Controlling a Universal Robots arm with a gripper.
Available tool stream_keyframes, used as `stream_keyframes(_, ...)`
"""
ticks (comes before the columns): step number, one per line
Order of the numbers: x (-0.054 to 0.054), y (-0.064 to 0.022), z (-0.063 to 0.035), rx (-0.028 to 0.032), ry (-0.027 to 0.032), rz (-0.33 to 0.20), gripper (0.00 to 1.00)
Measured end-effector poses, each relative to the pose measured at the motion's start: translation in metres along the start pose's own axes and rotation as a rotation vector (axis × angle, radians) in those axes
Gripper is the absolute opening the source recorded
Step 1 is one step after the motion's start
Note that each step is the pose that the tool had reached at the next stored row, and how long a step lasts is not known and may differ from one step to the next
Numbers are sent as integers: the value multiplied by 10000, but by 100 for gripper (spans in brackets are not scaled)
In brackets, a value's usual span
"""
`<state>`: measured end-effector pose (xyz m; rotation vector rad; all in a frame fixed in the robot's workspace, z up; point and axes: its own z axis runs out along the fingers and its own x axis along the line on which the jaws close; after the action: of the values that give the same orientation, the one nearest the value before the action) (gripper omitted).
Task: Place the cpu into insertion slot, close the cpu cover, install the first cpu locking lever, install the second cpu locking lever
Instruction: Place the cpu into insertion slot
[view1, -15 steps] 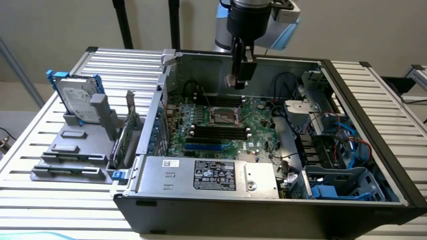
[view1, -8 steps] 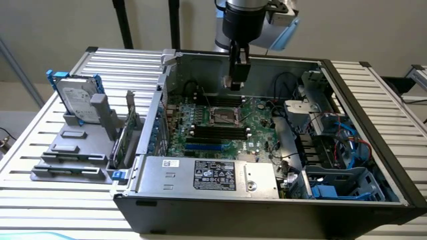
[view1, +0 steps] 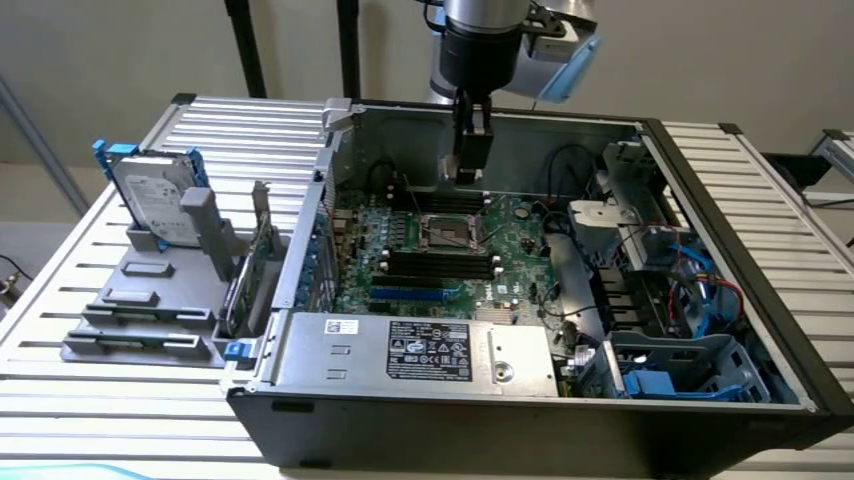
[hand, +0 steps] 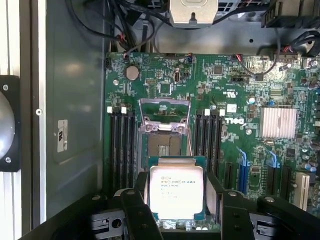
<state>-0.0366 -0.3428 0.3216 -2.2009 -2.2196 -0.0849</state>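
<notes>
Gripping one cpu (hand: 176, 195) between its two fingers (hand: 141, 200), the one end effector (view1: 466, 175) is hanging over the one insertion slot (hand: 165, 145). The cpu is looking like a small flat square, silvery, with tiny print on top and a green edge. One cpu cover (hand: 165, 114) is standing tilted up at one edge of the slot, on the green board (hand: 240, 80).

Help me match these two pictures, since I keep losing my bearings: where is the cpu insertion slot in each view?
Exterior view: the insertion slot sits mid-way across the green motherboard, just below the gripper in the picture.
Wrist view: the insertion slot, its cpu cover raised, lies just beyond the cpu held in the gripper.
Shared landmark: the black memory slots flanking it.
</notes>
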Motion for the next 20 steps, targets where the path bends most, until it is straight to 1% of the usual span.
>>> stream_keyframes(8, 62, -4, 148, -3, 1, 44, 54)
stream_keyframes(20, 83, 16, 369, -4, 0, 59, 54)
